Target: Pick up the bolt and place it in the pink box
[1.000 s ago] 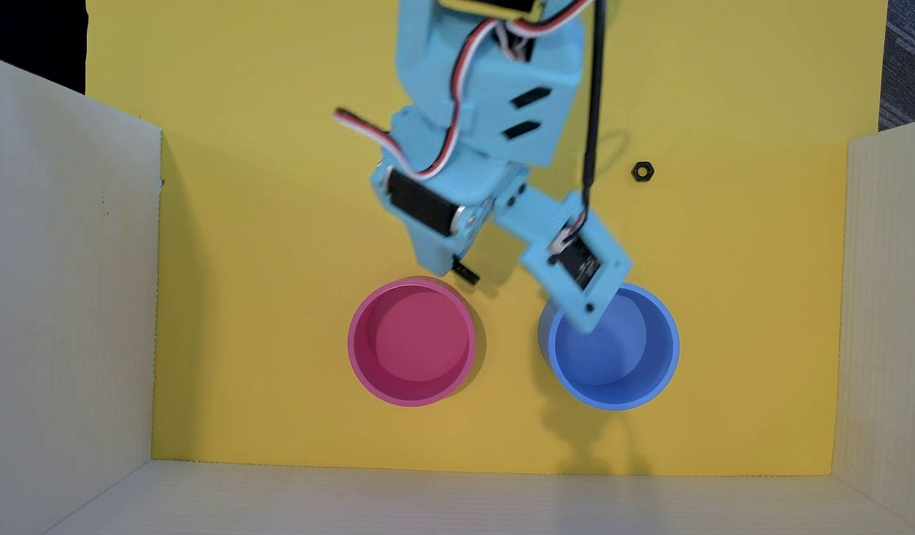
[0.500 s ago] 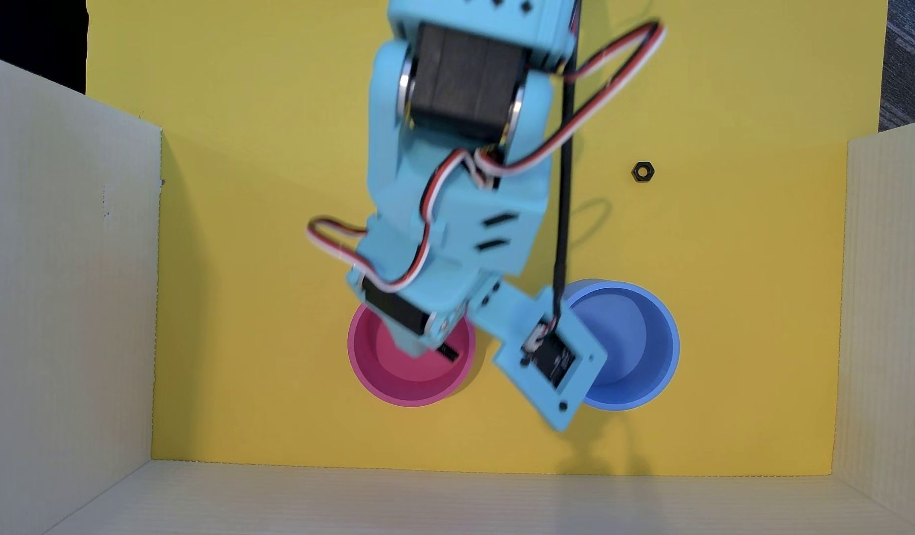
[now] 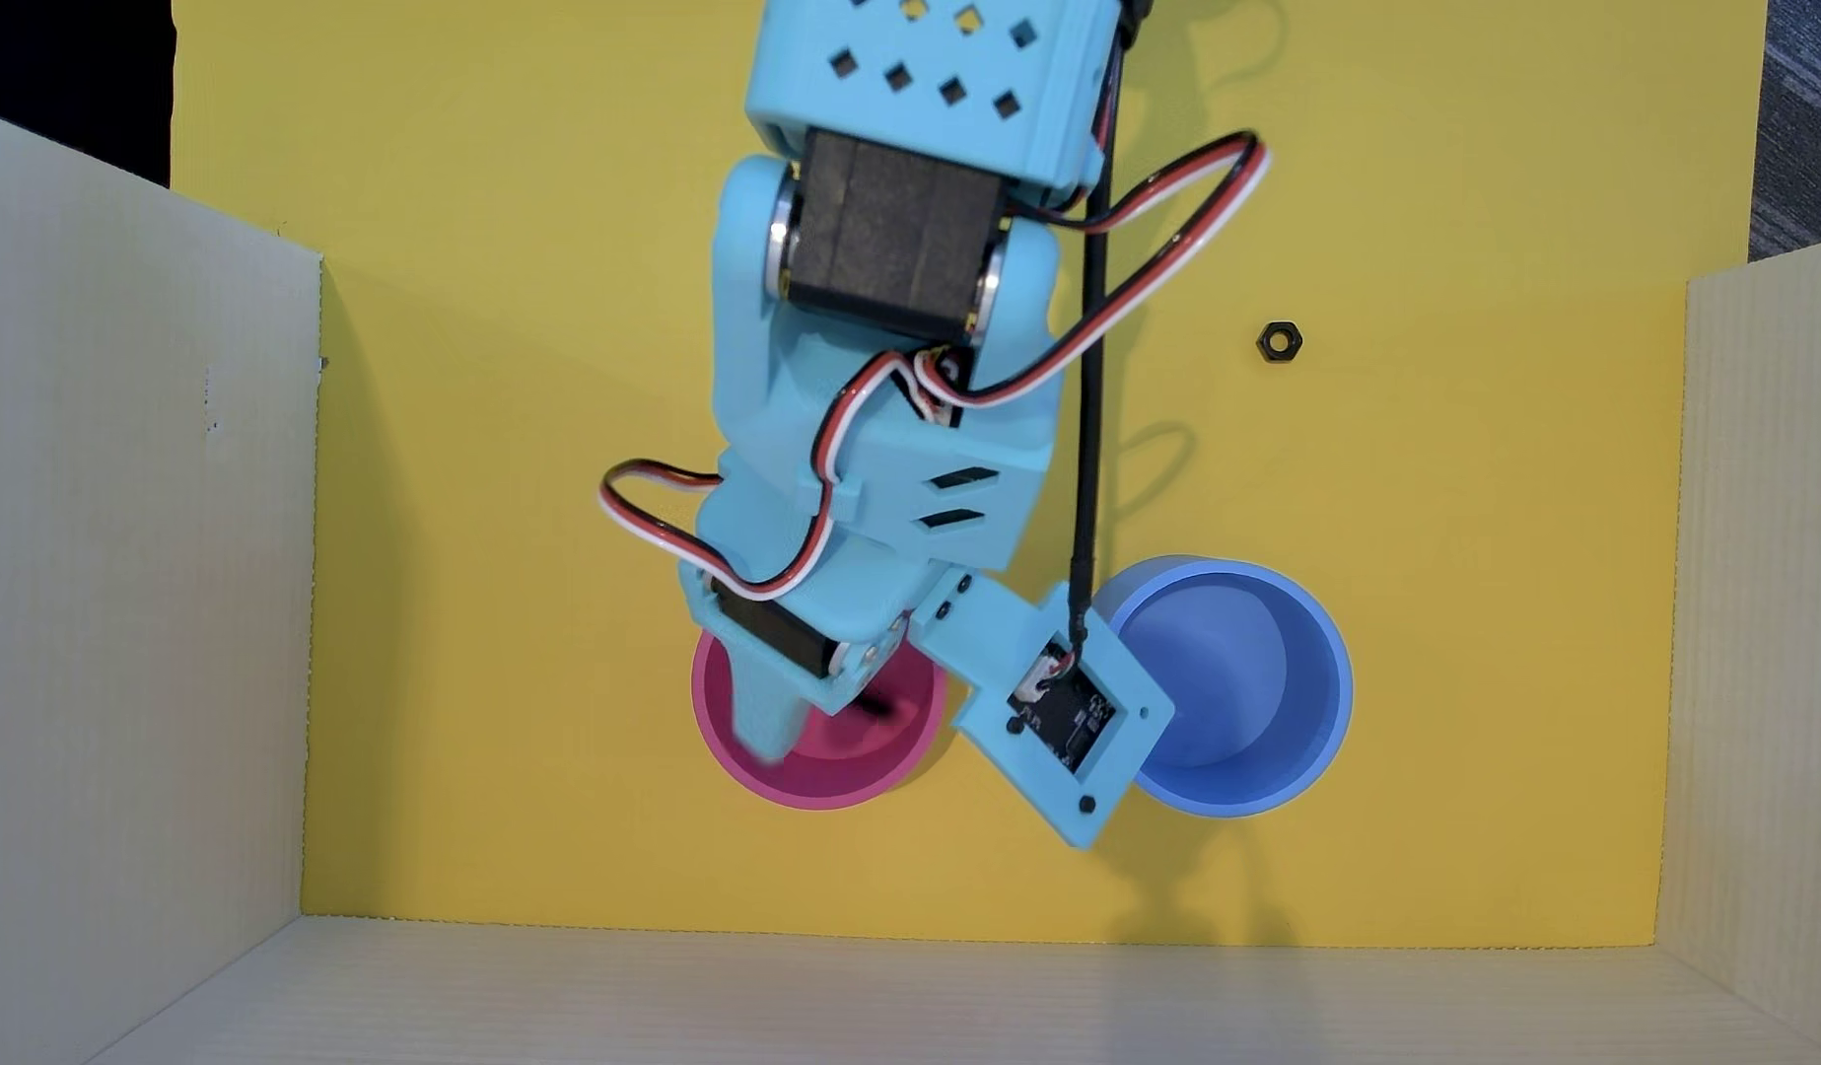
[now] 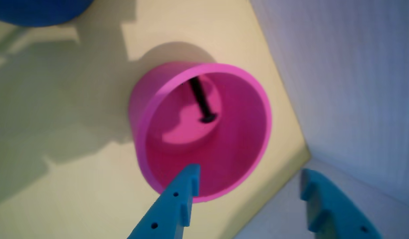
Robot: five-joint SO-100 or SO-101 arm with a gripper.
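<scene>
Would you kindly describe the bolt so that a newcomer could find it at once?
On the yellow floor sheet stand two round plastic cups. Look inside the pink box, the pink cup: the bolt, small, black and metal, is in there. Unlike the small black hex nut lying out on the sheet, it has a threaded shaft and rounded head.

No words, numbers or signs could be read anywhere in the overhead view or the wrist view. The small black circuit board point(image 3: 1063, 710) in the light blue plastic holder on the arm had tiny white marks, but they were too small and blurry to read.
</scene>
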